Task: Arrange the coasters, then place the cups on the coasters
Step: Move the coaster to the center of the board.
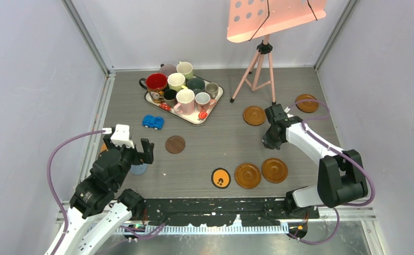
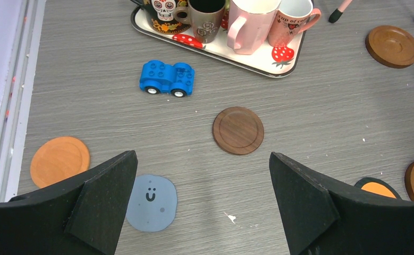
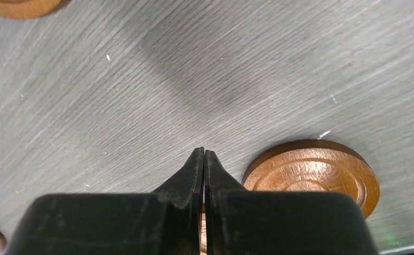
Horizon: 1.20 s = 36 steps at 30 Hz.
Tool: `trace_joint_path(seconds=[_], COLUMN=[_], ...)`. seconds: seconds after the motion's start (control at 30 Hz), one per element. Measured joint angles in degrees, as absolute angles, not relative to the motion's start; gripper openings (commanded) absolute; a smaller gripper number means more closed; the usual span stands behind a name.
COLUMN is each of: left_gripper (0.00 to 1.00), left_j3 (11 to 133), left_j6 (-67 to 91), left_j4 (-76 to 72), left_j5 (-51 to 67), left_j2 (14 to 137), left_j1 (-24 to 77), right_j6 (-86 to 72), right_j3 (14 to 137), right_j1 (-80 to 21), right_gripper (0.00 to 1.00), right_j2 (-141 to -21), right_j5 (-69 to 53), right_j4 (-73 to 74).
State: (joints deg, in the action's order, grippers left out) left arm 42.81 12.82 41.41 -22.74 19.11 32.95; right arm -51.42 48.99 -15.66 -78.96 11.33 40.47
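Left claw [image 2: 202, 159]: jaws wide apart, empty, hanging high over the near-left of the surface [image 1: 215, 141]. A thin blue coaster [image 2: 151, 195] lies below it, and the plain orange coaster [image 2: 60, 161] is near that, toward the left wall. Right claw [image 3: 203, 152]: jaws pressed together with nothing seen between the tips, nose-down close over bare surface, a glossy brown coaster [image 3: 313, 172] just beside it. Other coasters: a dark wood coaster [image 1: 175, 144] mid-surface. A black coaster with orange centre [image 1: 221, 178] sits at the near edge beside a near pair of glossy brown discs [image 1: 247, 175]. A far pair of glossy brown discs [image 1: 254, 115] lies toward the far right, well apart from each other. Cups [image 1: 185, 100]: all crowded on the strawberry-print tray [image 1: 196, 120] at far left, none on a coaster. Also present are a blue toy car [image 1: 153, 121] between tray and left arm, and a pink tripod stand [image 1: 258, 64] at the far side. Status, judged: the coasters lie scattered, so arranging is not finished and cup placement has not begun. Hazards, judged:
- The flat discs offer little edge, so a pinch may skid them across the surface or flip them.
- The thin blue one may not lift at all.
- The right claw must open before it can grasp anything.
- Its arm works near the tripod legs and could snag them.
- The cups are packed tight, so lifting one may topple its neighbours.
- The toy car lies across the left arm's path to the tray.
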Motion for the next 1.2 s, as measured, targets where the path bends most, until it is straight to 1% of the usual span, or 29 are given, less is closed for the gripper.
trace_joint_path(seconds=[0.13, 0.43, 0.7, 1.0, 1.2], left_gripper=[0.98, 0.98, 0.98, 0.98, 0.98], left_j3=[42.8, 42.8, 42.8, 42.8, 42.8], left_j6=[12.8, 12.8, 12.8, 12.8, 12.8], left_j4=[41.4, 41.4, 41.4, 41.4, 41.4], left_j5=[-22.7, -22.8, -22.8, -22.8, -22.8], left_j2=[19.1, 19.3, 19.3, 19.3, 19.3], left_j1=[32.9, 32.9, 32.9, 32.9, 32.9], right_j6=[-47.0, -40.3, -40.9, -42.8, -43.7], right_j3=[49.0, 48.8, 45.1, 44.1, 44.1], right_j1=[-16.5, -24.0, -24.2, -23.8, -21.3], right_gripper=[0.05, 0.05, 0.05, 0.06, 0.06], right_j2=[-81.4, -80.9, -75.6, -77.5, -81.0], right_j5=[8.4, 6.4, 6.7, 11.7, 14.1], right_j4=[38.6, 38.1, 40.5, 41.1, 39.9])
